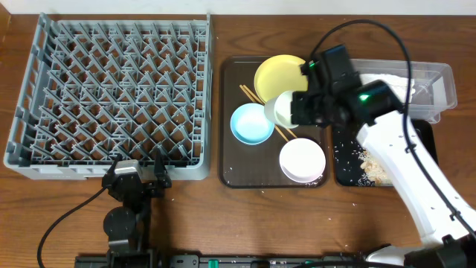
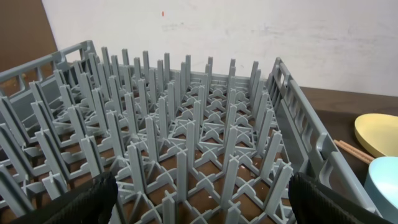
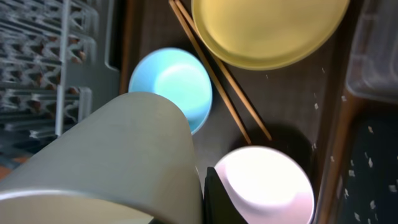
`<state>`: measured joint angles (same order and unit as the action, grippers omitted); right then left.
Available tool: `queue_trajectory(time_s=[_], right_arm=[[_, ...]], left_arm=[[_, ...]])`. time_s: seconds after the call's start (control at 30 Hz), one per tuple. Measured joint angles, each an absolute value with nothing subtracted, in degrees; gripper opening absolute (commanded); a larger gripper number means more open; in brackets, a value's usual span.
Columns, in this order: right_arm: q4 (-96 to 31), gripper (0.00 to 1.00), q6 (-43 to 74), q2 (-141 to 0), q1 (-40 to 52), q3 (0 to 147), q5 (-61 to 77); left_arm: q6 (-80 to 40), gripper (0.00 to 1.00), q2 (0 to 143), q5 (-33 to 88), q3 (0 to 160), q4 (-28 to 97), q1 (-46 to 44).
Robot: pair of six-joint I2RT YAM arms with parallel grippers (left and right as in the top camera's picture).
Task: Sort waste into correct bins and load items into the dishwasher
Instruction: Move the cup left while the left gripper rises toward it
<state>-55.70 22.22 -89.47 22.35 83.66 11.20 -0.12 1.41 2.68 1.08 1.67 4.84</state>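
- Small white cup (image 1: 285,109) lifted off the surface and tilted, clamped in the right gripper (image 1: 299,106); jaws closed on the cup wall. Positioned above the middle of the dark brown serving tray (image 1: 230,175), between the plate and the two bowls.
- Round yellow plate (image 1: 281,74) at the tray's far right corner, partly covered by the right arm.
- Light blue bowl (image 1: 251,123) against the tray's left edge, upright.
- White bowl (image 1: 303,160) at the tray's near right corner, upright.
- Thin wooden chopsticks (image 1: 249,95) lying diagonally on the tray floor between blue bowl and plate, partly hidden under the cup.
- Glossy black tray (image 1: 346,167) just right of the serving tray, holding rice-like food scraps (image 1: 372,164).
- Clear plastic tub (image 1: 435,82) at the far right of the table, a crumpled white paper napkin (image 1: 398,85) inside, partly hidden by the arm.
- Grey dish rack (image 1: 22,112) on the left of the table, no dishes among the pegs.
- Left gripper (image 1: 140,173) at the rack's near edge, fingers spread wide, holding nothing.
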Motion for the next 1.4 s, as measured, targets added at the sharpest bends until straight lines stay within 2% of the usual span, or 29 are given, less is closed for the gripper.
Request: queue_trajectory(time_s=[0.3, 0.4, 0.63, 0.8, 0.97, 1.07, 1.2, 1.4], right_arm=[[-52.2, 0.01, 17.2, -91.8, 19.0, 83.6, 22.3], [-51.3, 0.01, 16.6, -92.2, 19.0, 83.6, 23.8], [-48.2, 0.01, 16.0, -92.3, 19.0, 83.6, 26.7], [-46.0, 0.01, 15.9, -92.3, 19.0, 83.6, 29.9], [-45.1, 0.01, 15.9, -92.3, 19.0, 83.6, 32.1], [-44.2, 0.01, 15.9, -92.3, 19.0, 83.6, 33.1], [-42.6, 0.01, 15.9, -92.3, 19.0, 83.6, 34.2], [-42.2, 0.01, 15.9, -92.3, 19.0, 83.5, 36.1]], left_arm=[[-3.6, 0.89, 1.4, 3.9, 1.1, 1.6, 4.8], [-13.5, 0.89, 1.4, 4.2, 1.1, 1.5, 4.8], [-49.3, 0.89, 1.4, 4.6, 1.1, 1.5, 4.8], [-59.5, 0.89, 1.4, 4.8, 1.1, 1.5, 4.8], [-63.9, 0.89, 1.5, 8.5, 0.8, -1.9, 4.8], [-63.8, 0.89, 1.5, 12.3, 0.5, -7.6, 4.8], [-63.2, 0.89, 2.4, 15.7, 0.7, -7.7, 4.8], [-62.0, 0.89, 13.3, 21.1, 6.2, -7.5, 4.8]])
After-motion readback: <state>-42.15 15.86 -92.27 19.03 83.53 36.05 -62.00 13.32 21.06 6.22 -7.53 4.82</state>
